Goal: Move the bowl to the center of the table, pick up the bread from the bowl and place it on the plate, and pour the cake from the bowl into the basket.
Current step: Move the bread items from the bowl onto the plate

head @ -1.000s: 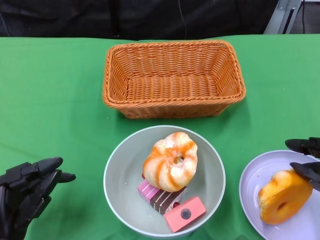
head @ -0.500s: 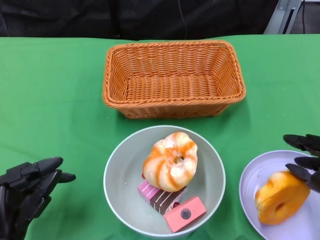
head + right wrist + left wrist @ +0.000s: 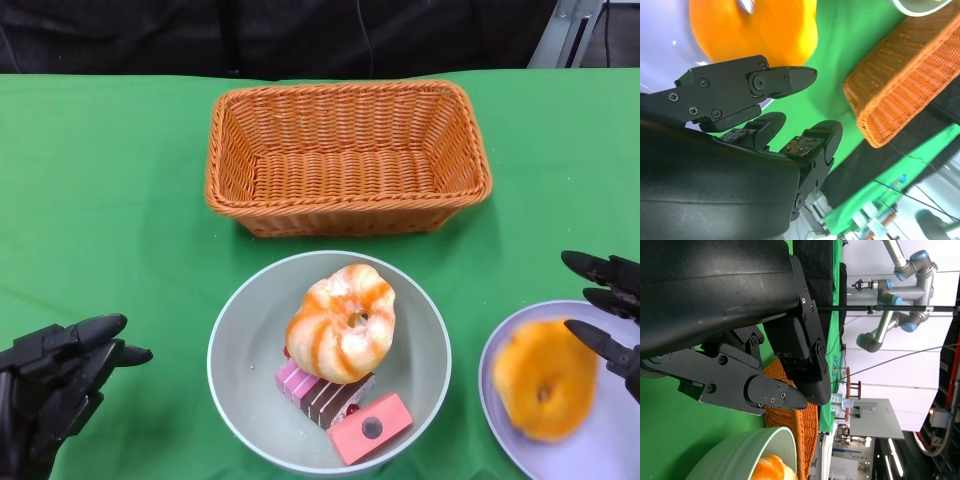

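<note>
The pale green bowl (image 3: 225, 340) sits near the table's front middle. It holds a swirled orange-and-white bread (image 3: 341, 322), a striped cake slice (image 3: 322, 393) and a pink cake piece (image 3: 370, 427). On the lilac plate (image 3: 600, 445) at the right lies an orange ring-shaped bread (image 3: 543, 379), blurred with motion. My right hand (image 3: 605, 300) hovers open just right of it, fingers (image 3: 765, 85) spread and off the orange bread (image 3: 755, 27). Well left of the bowl, my left hand (image 3: 55, 385) is empty with its fingers stretched out. The wrist view shows the left hand (image 3: 765, 365) beside the bowl's rim (image 3: 745, 460).
The empty wicker basket (image 3: 345, 155) stands behind the bowl at the table's middle; it also shows as the basket (image 3: 910, 85) in the right wrist view. Green cloth covers the table. A robot arm on a stand is off the far side.
The orange bread has come off my right hand's fingers and shifted left, settling flatter onto the plate. The right hand has spread and lifted slightly. The left hand has not moved.
</note>
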